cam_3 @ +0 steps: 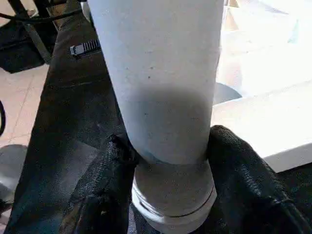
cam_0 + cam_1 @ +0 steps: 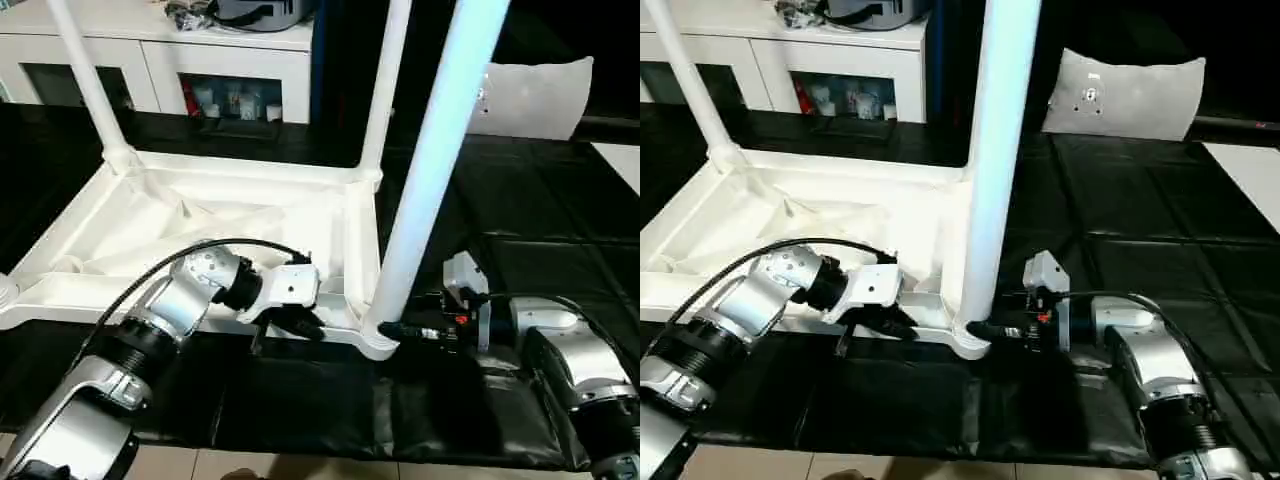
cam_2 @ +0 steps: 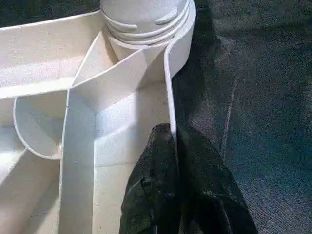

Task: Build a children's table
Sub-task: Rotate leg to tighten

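The white table top [image 2: 200,225] lies upside down on the black mat [image 2: 520,230], ribbed underside facing up, diagonal ribs running out to the round corner sockets. Three legs stand upright in it: one at the far left corner [image 2: 85,80], one at the far right corner [image 2: 385,85], and a thick near leg [image 2: 430,170] rising from the near right socket [image 2: 378,340], right at the front edge of the top. All of it plain white plastic, the legs smooth tubes.

The right gripper [image 1: 168,161] is clamped on that near leg low down, one black finger [image 1: 105,185] on each side of the tube just above the ringed collar where it meets the socket. The left gripper [image 3: 173,161] is pinching the top's near rim, fingers closed tight over the thin upright wall, one inside the tray and one outside on the mat side, a little way along from the near right socket.

Behind the mat stands a white cabinet [image 2: 180,60] with glass doors, and a white cushion [image 2: 1125,90] sits at the mat's far right.
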Motion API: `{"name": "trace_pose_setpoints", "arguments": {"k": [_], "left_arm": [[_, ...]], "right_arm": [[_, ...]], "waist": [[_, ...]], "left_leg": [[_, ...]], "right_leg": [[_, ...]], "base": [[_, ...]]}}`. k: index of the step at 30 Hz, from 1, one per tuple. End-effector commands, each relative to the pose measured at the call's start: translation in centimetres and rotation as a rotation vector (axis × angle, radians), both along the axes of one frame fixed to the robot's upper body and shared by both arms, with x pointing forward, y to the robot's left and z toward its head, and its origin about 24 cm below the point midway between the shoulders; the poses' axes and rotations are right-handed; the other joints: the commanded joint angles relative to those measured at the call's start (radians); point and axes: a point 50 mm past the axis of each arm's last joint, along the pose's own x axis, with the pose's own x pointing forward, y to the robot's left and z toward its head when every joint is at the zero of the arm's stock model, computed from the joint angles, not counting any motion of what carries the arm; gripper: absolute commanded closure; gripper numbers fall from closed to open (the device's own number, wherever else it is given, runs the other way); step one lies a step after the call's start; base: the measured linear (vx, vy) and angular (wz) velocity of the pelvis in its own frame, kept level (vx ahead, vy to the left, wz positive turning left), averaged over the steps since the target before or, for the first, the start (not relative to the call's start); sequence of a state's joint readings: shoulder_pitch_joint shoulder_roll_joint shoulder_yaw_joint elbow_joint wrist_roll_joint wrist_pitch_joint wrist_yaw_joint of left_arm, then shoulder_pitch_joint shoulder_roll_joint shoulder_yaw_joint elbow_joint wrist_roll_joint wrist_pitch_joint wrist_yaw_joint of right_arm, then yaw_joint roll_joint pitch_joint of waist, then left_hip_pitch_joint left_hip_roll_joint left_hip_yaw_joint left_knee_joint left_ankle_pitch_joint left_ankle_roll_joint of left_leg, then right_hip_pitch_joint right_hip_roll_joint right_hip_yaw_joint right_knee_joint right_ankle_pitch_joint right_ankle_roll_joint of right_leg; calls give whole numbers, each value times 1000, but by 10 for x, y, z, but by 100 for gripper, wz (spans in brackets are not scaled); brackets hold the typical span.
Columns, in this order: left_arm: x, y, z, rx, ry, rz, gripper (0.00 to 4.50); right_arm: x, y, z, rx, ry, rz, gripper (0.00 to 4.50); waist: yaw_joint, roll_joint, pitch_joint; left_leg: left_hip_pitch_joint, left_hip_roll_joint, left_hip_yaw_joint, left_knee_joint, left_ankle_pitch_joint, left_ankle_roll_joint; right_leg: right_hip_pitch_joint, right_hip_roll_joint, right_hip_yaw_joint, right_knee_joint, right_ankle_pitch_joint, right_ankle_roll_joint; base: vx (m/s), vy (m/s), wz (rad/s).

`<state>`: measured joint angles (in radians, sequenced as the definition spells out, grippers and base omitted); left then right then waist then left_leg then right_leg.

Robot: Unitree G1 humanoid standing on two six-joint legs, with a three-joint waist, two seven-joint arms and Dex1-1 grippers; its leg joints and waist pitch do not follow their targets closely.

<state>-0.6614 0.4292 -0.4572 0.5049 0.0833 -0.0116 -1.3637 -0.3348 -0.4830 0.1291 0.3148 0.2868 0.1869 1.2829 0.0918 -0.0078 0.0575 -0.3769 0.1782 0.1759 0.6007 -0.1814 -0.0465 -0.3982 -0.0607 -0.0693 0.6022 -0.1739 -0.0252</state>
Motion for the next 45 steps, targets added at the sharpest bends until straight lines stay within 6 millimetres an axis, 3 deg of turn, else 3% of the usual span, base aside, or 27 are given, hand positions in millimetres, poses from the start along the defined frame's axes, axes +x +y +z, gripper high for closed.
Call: {"name": "trace_pose_setpoints", "arguments": {"k": [1, 7, 11, 13, 14, 16, 18, 20, 22, 23, 25, 27, 28, 31, 36, 41, 43, 45], "left_arm": [[-8, -10, -2, 12, 18, -99, 450], [-8, -10, -6, 6, 44, -48, 450], [0, -18, -4, -51, 53, 87, 450], [3, -21, -3, -66, 54, 129, 450], [4, -23, -2, -75, 57, 146, 450], [13, -35, 2, -131, 55, 274, 450], [16, -40, 2, -141, 49, 318, 450], [24, -51, 4, -165, 43, 433, 450], [29, -61, 8, -198, 33, 506, 450], [31, -66, 9, -208, 24, 531, 450], [32, -69, 10, -213, 18, 548, 450], [36, -75, 10, -197, -26, 581, 450], [36, -75, 10, -194, -33, 583, 450], [36, -76, 8, -167, -63, 578, 450], [34, -69, 3, -135, -66, 537, 450], [27, -55, -3, -96, -50, 451, 450], [27, -53, -4, -90, -47, 442, 450], [24, -46, -6, -75, -45, 386, 450]], "right_arm": [[0, -1, 5, 22, 9, 24, 255], [-7, 3, 2, 41, 46, 49, 257], [-12, 18, -2, 99, 60, -31, 257], [-10, 22, -5, 91, 58, -84, 257], [-9, 23, -7, 86, 58, -110, 257], [3, 37, -14, 83, 51, -305, 257], [8, 43, -16, 77, 47, -376, 257], [19, 56, -19, 64, 66, -545, 257], [25, 65, -19, 65, 81, -627, 257], [28, 69, -18, 64, 80, -653, 257], [29, 72, -18, 62, 78, -670, 257], [34, 79, -17, 63, 87, -716, 257], [34, 79, -17, 62, 87, -714, 257], [31, 80, -16, 62, 72, -693, 187], [28, 67, -15, 94, 43, -701, 151], [25, 35, -5, 132, -31, -657, 101], [23, 31, -4, 135, -37, -637, 83], [18, 17, 1, 96, -68, -527, 64]], "waist": [[-4, -5, -71], [-3, -7, -70], [-3, -7, -66], [-10, -9, -59], [-10, -5, -58], [-25, -4, -51], [-38, -8, -54], [-53, 2, -52], [-77, -1, -56], [-82, 4, -58], [-89, 1, -61], [-92, 2, -63], [-91, 1, -64], [-84, -1, -64], [-73, 0, -66], [-64, 3, -69], [-59, 2, -70], [-56, 3, -71]], "left_leg": [[18, 59, -14, -67, -169, 62], [20, 61, -14, -68, -171, 61], [23, 60, -14, -70, -192, 54], [25, 55, -18, -73, -245, 33], [28, 55, -19, -74, -260, 27], [36, 50, -23, -74, -318, 0], [36, 45, -30, -73, -337, -11], [32, 48, -35, -79, -351, -17], [24, 46, -41, -83, -380, -21], [29, 44, -39, -79, -382, -17], [20, 45, -39, -82, -357, 1], [17, 47, -33, -82, -317, 16], [21, 44, -31, -80, -308, 22], [21, 45, -25, -77, -272, 41], [21, 49, -23, -78, -236, 52], [19, 51, -21, -77, -212, 64], [17, 52, -20, -76, -188, 75], [17, 50, -19, -74, -173, 84]], "right_leg": [[50, -89, 50, -71, -236, -212], [50, -89, 51, -73, -252, -206], [45, -90, 50, -79, -299, -197], [43, -92, 47, -92, -413, -169], [41, -93, 47, -95, -443, -161], [32, -92, 42, -109, -556, -129], [35, -96, 35, -119, -620, -95], [35, -93, 33, -118, -604, -93], [41, -89, 28, -117, -566, -98], [38, -92, 30, -119, -550, -109], [47, -92, 33, -117, -492, -125], [46, -91, 40, -111, -408, -152], [45, -89, 40, -110, -392, -162], [48, -91, 44, -108, -363, -175], [51, -91, 46, -103, -318, -182], [58, -90, 48, -96, -257, -195], [59, -90, 48, -92, -225, -206], [61, -89, 46, -92, -208, -212]], "base": [[0, 0, 0], [0, 0, 0], [0, 0, 0], [0, 0, 0], [0, 0, 0], [0, 0, 0], [0, 0, 0], [0, 0, 0], [0, 0, 0], [0, 0, 0], [0, 0, 0], [0, 0, 0], [0, 0, 0], [0, 0, 0], [0, 0, 0], [0, 0, 0], [0, 0, 0], [0, 0, 0]]}}
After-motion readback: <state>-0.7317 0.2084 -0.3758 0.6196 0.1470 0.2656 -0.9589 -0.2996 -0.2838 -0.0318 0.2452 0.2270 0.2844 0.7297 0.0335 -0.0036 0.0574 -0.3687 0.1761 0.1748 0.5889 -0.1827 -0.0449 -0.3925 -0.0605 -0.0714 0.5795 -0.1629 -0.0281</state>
